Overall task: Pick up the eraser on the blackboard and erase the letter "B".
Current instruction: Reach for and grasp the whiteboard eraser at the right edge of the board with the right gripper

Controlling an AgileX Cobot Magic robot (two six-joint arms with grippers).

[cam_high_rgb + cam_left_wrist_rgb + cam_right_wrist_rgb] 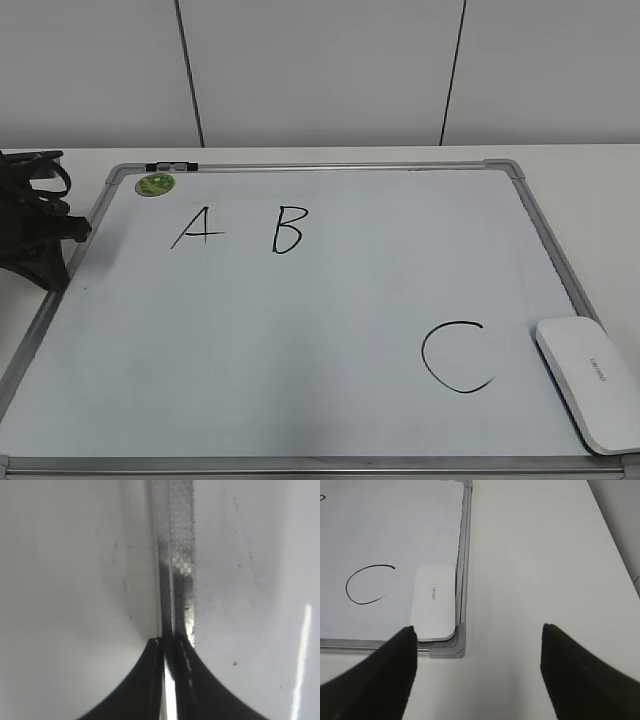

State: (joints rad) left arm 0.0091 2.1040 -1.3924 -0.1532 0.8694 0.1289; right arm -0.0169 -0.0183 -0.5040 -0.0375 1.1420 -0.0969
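Right pincer (pixel 477 630) hangs wide open, empty, above the white worktop (pixel 535 580) beside the eraser (pixel 435 602); left pincer (pixel 171 642) is closed over the blackboard (pixel 177 555) frame.

Around the letter "B" (pixel 287 229) the blackboard (pixel 300 380) lies bare: only the "A" (pixel 197 227) just left of it and the green sticker (pixel 155 184) farther off. The eraser (pixel 590 382) lies well apart from the "B", against the frame's right and bottom rails, which block those sides; its other sides are free.
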